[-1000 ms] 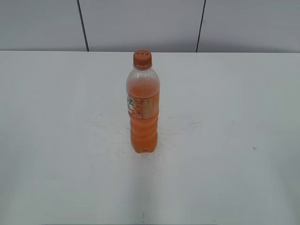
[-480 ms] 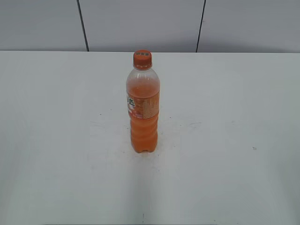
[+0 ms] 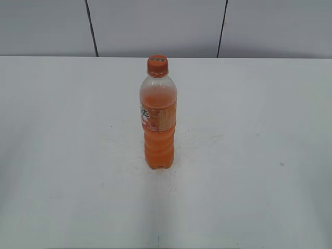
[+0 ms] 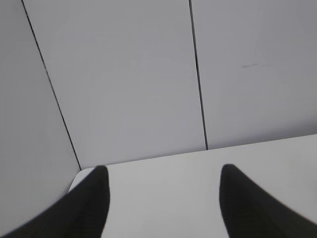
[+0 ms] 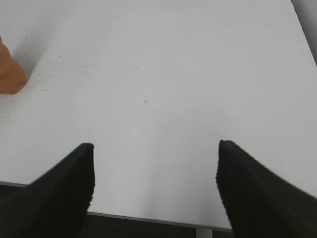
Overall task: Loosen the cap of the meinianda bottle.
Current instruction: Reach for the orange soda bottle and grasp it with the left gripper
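Observation:
The meinianda bottle (image 3: pixel 158 122) stands upright in the middle of the white table (image 3: pixel 249 155), with orange drink, an orange-and-white label and the orange cap (image 3: pixel 157 65) on top. No arm or gripper shows in the exterior view. In the left wrist view my left gripper (image 4: pixel 161 171) is open and empty, facing the far table corner and the wall. In the right wrist view my right gripper (image 5: pixel 154 146) is open and empty above the table's near edge. Only the bottle's orange base (image 5: pixel 9 74) shows at that view's left edge, well away from the fingers.
A grey panelled wall (image 3: pixel 155 26) with dark seams stands behind the table. The table's near edge (image 5: pixel 148 218) shows in the right wrist view, its far left corner (image 4: pixel 81 173) in the left wrist view.

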Controlling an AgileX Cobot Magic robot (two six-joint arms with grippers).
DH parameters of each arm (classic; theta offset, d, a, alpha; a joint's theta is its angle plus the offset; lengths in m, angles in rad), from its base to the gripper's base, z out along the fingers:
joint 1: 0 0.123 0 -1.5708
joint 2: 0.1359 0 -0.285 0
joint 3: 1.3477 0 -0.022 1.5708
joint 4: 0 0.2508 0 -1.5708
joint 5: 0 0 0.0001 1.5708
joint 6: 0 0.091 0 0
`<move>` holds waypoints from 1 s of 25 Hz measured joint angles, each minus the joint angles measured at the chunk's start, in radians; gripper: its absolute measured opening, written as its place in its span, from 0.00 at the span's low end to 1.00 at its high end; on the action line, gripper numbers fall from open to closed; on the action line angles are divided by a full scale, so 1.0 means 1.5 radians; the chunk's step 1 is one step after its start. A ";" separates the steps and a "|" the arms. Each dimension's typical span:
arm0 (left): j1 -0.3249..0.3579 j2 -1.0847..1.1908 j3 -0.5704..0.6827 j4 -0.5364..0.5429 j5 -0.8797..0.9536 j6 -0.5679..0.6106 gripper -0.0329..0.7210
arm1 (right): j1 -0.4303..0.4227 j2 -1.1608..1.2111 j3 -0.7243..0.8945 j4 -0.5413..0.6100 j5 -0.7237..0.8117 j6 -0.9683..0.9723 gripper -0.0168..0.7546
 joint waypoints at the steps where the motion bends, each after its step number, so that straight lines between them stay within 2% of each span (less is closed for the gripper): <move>1: 0.000 0.024 0.011 0.002 -0.037 0.000 0.62 | 0.000 0.000 0.000 0.000 0.000 0.000 0.77; 11: 0.000 0.209 0.029 0.013 -0.268 0.000 0.62 | 0.000 0.000 0.000 0.000 0.000 0.000 0.77; 17: 0.000 0.385 0.031 0.011 -0.427 -0.002 0.62 | 0.000 0.000 0.000 0.000 0.000 0.000 0.77; 22: 0.000 0.562 0.031 0.014 -0.560 -0.061 0.59 | 0.000 0.000 0.000 0.000 0.000 0.000 0.77; 25: 0.000 0.646 0.010 0.050 -0.607 -0.106 0.54 | 0.000 0.000 0.000 0.000 0.000 0.000 0.77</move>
